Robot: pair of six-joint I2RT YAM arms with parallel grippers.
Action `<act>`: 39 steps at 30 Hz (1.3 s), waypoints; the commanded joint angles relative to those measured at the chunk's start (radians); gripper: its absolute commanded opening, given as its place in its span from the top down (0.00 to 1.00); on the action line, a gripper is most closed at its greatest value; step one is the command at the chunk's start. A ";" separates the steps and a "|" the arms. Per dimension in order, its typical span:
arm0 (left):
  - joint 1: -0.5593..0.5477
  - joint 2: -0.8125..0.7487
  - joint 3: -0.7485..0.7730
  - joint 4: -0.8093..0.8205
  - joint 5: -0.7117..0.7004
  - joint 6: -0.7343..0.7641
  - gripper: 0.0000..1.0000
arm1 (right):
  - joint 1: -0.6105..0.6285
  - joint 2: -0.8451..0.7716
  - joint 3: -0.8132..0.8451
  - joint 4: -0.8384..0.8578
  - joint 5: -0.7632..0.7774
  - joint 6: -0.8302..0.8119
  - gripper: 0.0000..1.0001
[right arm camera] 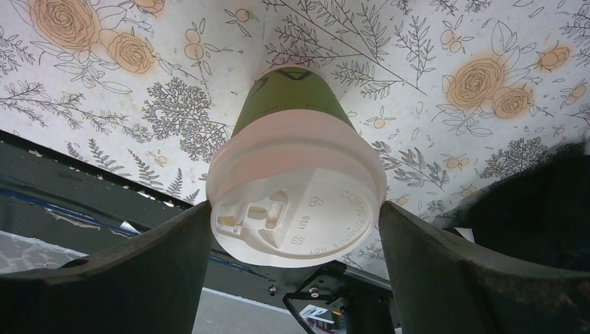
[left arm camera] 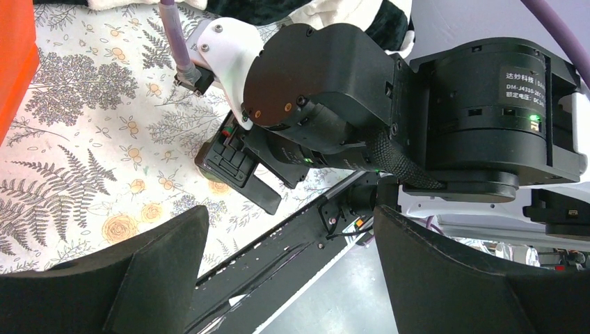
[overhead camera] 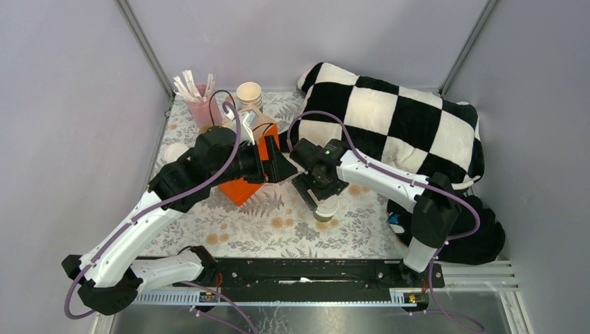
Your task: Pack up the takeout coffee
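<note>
Two pads of right claw (right arm camera: 296,233) sit at rim of lid (right arm camera: 313,188), either side; can't tell if they're pressing yet. Left claw (left arm camera: 292,278) gapes, empty. I'd squeeze gently, lift straight. Takeout coffee (right arm camera: 292,104) stands upright on floral surface (right arm camera: 104,83), lid up, long axis vertical, nr orange box (overhead camera: 240,189).

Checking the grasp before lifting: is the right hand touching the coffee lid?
Cannot tell. In the right wrist view the lid fills the space between the fingers of the right hand with no plain gap nor clear press.
</note>
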 commanded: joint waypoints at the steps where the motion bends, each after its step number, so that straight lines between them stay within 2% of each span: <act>1: 0.001 0.005 0.045 0.031 0.003 0.015 0.08 | 0.011 -0.025 -0.021 0.043 -0.010 -0.005 0.12; 7: 0.000 0.012 0.049 0.033 0.008 0.018 0.08 | 0.012 0.002 -0.032 0.035 -0.013 -0.010 0.01; 20: 0.001 0.017 0.050 0.035 0.010 0.018 0.08 | 0.012 -0.040 0.104 -0.062 -0.055 0.014 0.00; 28: 0.001 0.061 0.043 0.034 0.037 0.003 0.08 | 0.003 -0.120 0.115 -0.097 -0.035 0.049 0.00; 30: 0.001 0.108 0.042 0.036 0.067 -0.007 0.09 | -0.055 -0.186 0.060 -0.054 -0.112 0.057 0.00; 35: -0.039 0.254 0.033 0.096 0.140 -0.043 0.19 | -0.326 -0.383 -0.187 0.183 -0.462 0.053 0.00; 39: -0.065 0.369 0.001 0.098 0.162 -0.070 0.33 | -0.486 -0.408 -0.340 0.289 -0.717 0.039 0.11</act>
